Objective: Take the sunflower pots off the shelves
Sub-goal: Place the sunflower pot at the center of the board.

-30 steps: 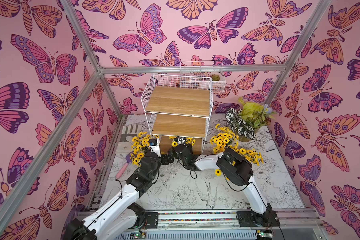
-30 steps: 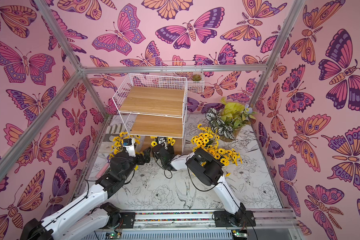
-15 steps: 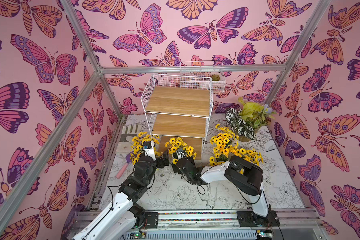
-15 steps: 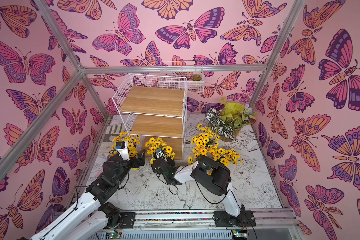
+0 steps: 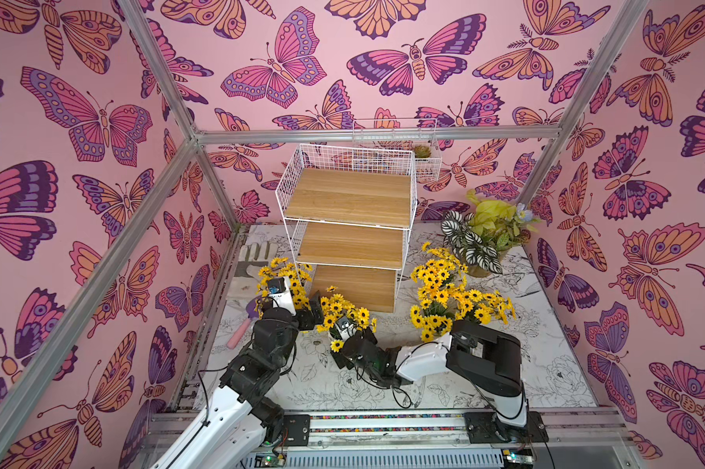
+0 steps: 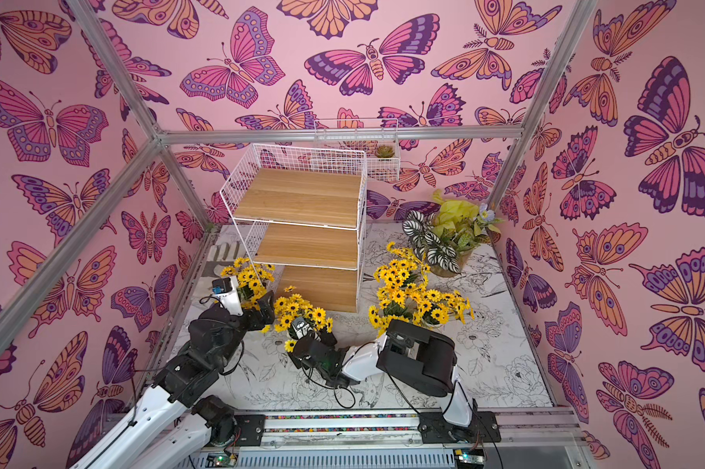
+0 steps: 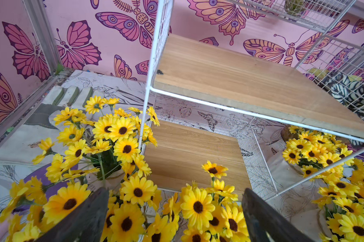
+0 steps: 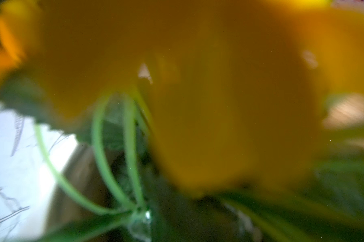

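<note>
Right claw (image 5: 339,329) is clamped on a sunflower pot (image 5: 344,310), just off the shelves (image 5: 348,197) at their 6 o'clock. Left claw (image 7: 174,189) is spread wide at the pot's 9 o'clock. Other sunflower pots (image 5: 444,292) stand on the table (image 5: 545,365) at the shelves' 4 and 8 o'clock.

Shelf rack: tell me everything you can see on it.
The shelves are a white wire-mesh rack with three light wooden boards, stepped so each lower board shows in front of the one above. It stands upright on the table near the back wall. Mesh walls its sides and back, and the front is open. All three boards look bare in both top views. On the table beside it stand sunflower pots, and one bunch crowds a front post.
</note>
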`<state>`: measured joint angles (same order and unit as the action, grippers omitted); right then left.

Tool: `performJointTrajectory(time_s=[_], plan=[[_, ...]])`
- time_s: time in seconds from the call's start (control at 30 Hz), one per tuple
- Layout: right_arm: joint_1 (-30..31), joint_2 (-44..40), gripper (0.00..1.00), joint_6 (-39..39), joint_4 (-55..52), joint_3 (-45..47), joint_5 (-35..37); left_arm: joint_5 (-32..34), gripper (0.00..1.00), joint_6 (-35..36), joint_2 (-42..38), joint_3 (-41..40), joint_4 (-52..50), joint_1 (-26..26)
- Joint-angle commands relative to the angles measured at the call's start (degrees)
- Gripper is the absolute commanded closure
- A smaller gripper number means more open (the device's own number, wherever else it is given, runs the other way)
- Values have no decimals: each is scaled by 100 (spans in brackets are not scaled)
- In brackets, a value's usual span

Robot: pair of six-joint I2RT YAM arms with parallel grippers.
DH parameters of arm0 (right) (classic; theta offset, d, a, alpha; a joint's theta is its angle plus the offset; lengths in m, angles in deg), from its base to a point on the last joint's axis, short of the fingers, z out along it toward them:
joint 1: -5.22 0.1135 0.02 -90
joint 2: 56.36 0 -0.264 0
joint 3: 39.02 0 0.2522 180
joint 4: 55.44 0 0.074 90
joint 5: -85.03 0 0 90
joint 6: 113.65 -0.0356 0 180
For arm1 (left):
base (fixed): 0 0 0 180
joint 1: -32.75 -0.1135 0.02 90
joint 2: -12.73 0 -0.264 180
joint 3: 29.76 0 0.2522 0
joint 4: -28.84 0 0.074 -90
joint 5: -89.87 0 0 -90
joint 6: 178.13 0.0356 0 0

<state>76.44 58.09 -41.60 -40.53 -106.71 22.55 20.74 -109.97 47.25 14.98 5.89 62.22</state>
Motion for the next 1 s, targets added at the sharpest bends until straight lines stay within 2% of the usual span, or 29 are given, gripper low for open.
performJointTrajectory(time_s=[0.0, 0.43, 0.57, 0.77, 0.8, 0.83, 0.97], plan=[[115, -115, 56, 29, 340, 22, 7, 112, 1, -126, -77, 101, -275, -39], [252, -19, 53, -5, 317, -66, -341, 146, 1, -175, -165, 88, -398, -38], [253, -51, 36, -100, 59, -123, -178, 164, 1, -156, -158, 83, -421, -39], [261, -340, 27, 42, -238, -54, 162, 208, 0, -136, -141, 127, -451, -38], [263, -380, 22, 92, -307, -78, 171, 207, 0, -136, -139, 136, -452, -38], [261, -437, 1, 149, -381, -82, 182, 208, 0, -136, -139, 132, -467, -38], [270, -627, 1, 247, -519, -67, 362, 260, 0, -144, -190, 86, -508, -41]])
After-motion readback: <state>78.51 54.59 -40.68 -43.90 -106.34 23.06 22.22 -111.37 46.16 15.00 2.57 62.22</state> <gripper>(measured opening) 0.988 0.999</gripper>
